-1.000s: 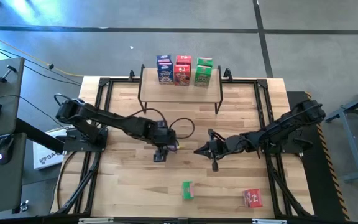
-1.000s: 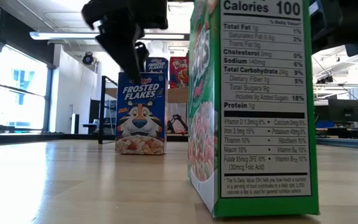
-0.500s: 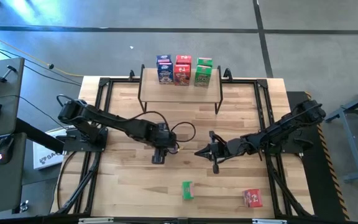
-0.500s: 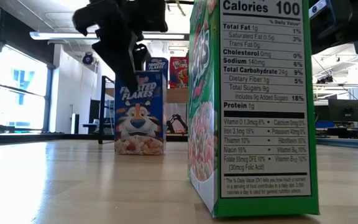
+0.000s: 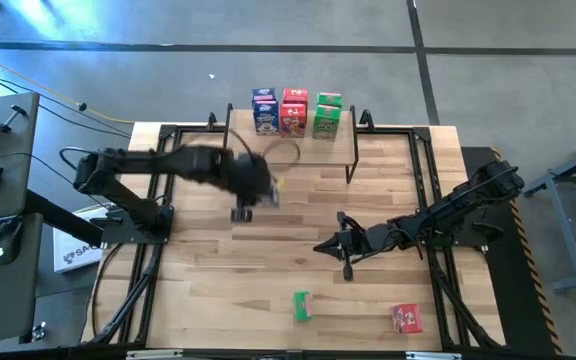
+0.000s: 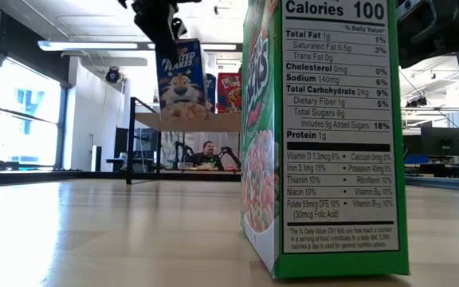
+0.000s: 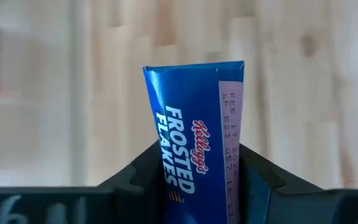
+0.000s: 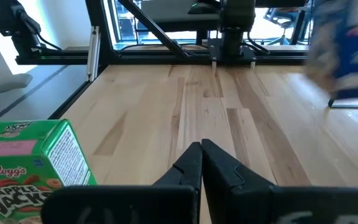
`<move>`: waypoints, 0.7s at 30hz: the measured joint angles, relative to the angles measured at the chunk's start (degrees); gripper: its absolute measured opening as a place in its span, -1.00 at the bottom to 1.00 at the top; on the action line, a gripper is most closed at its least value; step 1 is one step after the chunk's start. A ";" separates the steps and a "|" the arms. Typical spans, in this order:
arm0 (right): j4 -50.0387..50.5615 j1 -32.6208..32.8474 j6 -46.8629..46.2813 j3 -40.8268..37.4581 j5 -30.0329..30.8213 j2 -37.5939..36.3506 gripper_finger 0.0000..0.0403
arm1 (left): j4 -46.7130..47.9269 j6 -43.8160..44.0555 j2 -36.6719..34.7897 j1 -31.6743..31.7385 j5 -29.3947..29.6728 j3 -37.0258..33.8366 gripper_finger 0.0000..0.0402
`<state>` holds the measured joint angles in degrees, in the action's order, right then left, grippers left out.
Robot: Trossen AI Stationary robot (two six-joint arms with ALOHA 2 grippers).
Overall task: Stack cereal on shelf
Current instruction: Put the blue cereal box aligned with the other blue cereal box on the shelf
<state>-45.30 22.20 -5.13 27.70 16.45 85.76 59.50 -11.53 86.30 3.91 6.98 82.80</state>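
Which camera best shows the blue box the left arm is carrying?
The left wrist view: the blue box fills it, clamped by the left gripper. Low view shows it airborne; high view blurs it; right wrist catches a smear.

Even, bright light falls on the worktop (image 5: pixel 298 260) with only faint shadows. The left arm (image 5: pixel 178 168) is smeared by motion blur from above. At table height, daylight glares through a window (image 6: pixel 22 112); the wrist view's background is blurred.

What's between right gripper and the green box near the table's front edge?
Bare tabletop between the right gripper and the green cereal box, as the high view shows.
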 joint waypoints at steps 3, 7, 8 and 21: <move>0.00 0.00 0.00 0.00 -0.09 0.00 -1.00 | 1.04 -3.33 -0.02 4.60 0.13 3.61 -0.37; 0.07 0.00 0.00 0.00 -0.11 0.00 -1.00 | 1.08 -7.29 0.00 9.51 0.07 7.19 -0.37; 0.12 0.00 -0.03 0.00 -0.13 0.00 -1.00 | 0.93 -8.34 -0.02 10.54 0.07 7.98 -0.37; 0.52 0.00 -0.37 0.00 -0.15 0.00 -1.00 | 0.21 -14.94 2.11 22.47 -2.45 10.63 -0.37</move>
<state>-44.77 22.20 -5.50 27.70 16.29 85.76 59.71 -26.47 88.41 26.38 4.53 93.43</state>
